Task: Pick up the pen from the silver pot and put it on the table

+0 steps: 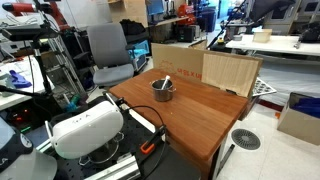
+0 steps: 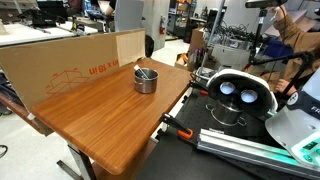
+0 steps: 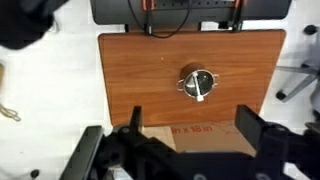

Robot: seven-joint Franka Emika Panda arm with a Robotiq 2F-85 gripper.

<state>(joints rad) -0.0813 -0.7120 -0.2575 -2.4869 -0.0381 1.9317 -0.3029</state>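
Note:
The silver pot [image 1: 163, 90] [image 2: 146, 81] stands near the far side of the reddish-brown table [image 1: 195, 118] [image 2: 100, 115]. The pen [image 1: 165, 82] [image 2: 142, 72] leans inside it, poking above the rim. In the wrist view the pot [image 3: 190, 78] lies far below, with the pen [image 3: 200, 90] across it, its light end towards me. The table top [image 3: 130, 80] fills the middle of that view. My gripper [image 3: 193, 130] is open and empty, high above the table's edge, well away from the pot. I cannot make out the gripper in either exterior view.
A cardboard sheet [image 1: 175, 57] [image 2: 70, 65] [image 3: 190, 135] and a pale plywood board [image 1: 230, 72] stand along the table's far edge. A grey office chair [image 1: 108, 48] stands beside it. Orange clamps [image 1: 148, 147] [image 2: 170, 125] grip the near edge. The robot's white base [image 1: 85, 128] stands close by.

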